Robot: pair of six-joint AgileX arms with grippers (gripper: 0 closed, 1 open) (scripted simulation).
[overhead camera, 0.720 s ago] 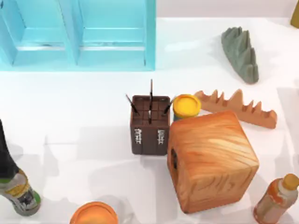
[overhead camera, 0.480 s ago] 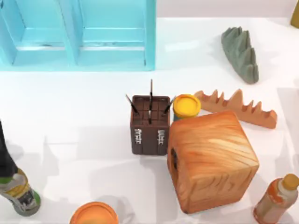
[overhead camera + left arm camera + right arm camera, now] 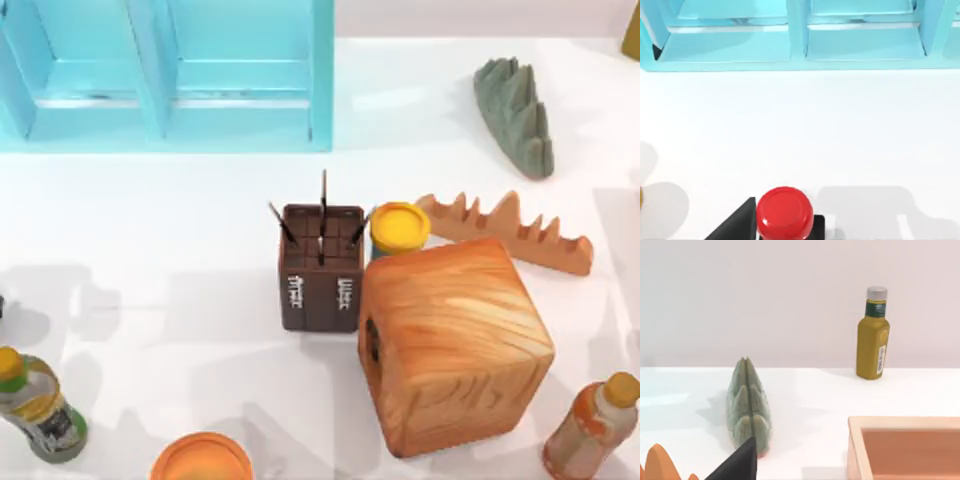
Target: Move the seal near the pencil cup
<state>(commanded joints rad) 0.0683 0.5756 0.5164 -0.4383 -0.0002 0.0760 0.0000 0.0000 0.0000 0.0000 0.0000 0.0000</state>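
Presently the seal [image 3: 785, 213] sits between the left gripper [image 3: 777, 231]'s dark fingers, apparently clamped, above bare desk. Carry it level toward the pencil cup [image 3: 321, 267] mid-desk, clearing the pencils. Right gripper's state: cannot tell.

Glossy red seal [image 3: 784, 212]; wood-grained orange cube [image 3: 455, 340].
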